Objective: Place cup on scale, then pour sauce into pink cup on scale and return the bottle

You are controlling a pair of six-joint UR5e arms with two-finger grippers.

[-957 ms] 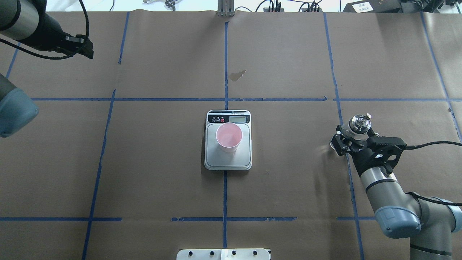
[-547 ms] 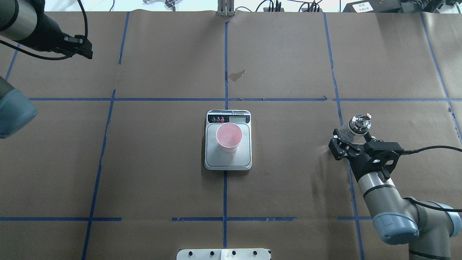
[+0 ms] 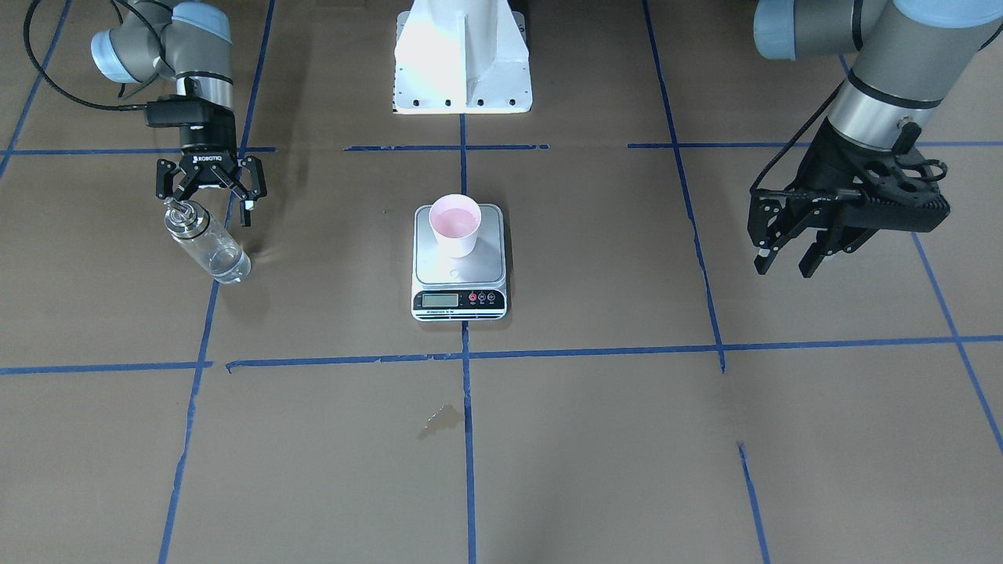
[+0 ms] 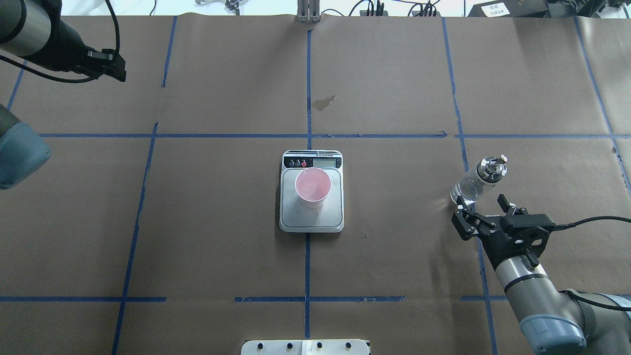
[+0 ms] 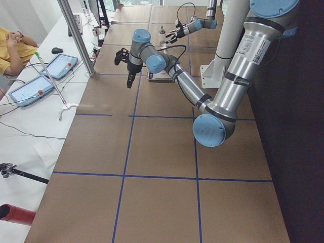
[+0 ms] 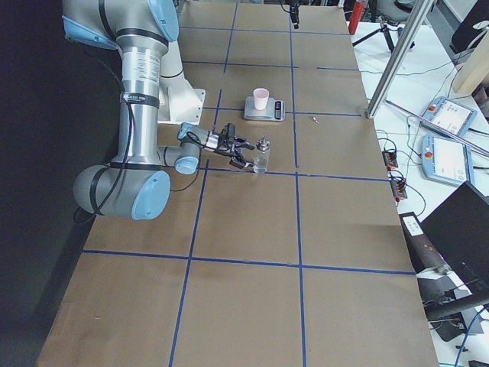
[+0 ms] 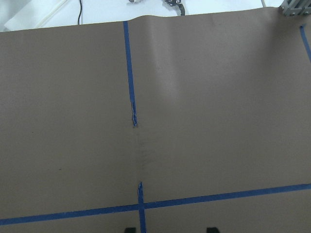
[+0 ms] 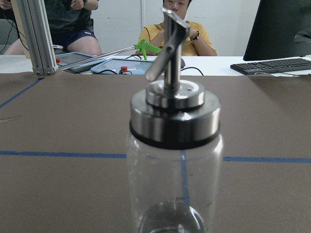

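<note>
The cup (image 4: 312, 187) stands upright on the steel platform of the scale (image 4: 311, 219), toward the display end, at the middle of the desk (image 4: 222, 222). The bottle (image 4: 475, 181) stands upright on the desk well off to the robot's right of the scale, beside a blue tape line (image 4: 458, 123), its silver spout cap on top. How much sauce it holds cannot be told. The right gripper (image 4: 480, 206) sits low just behind the bottle on the robot's side, fingers spread wide and not touching the glass. The left gripper (image 3: 783, 266) hangs above the desk far to the robot's left, fingers apart and holding nothing. A small dark stain (image 4: 324, 102) marks the paper beyond the scale.
</note>
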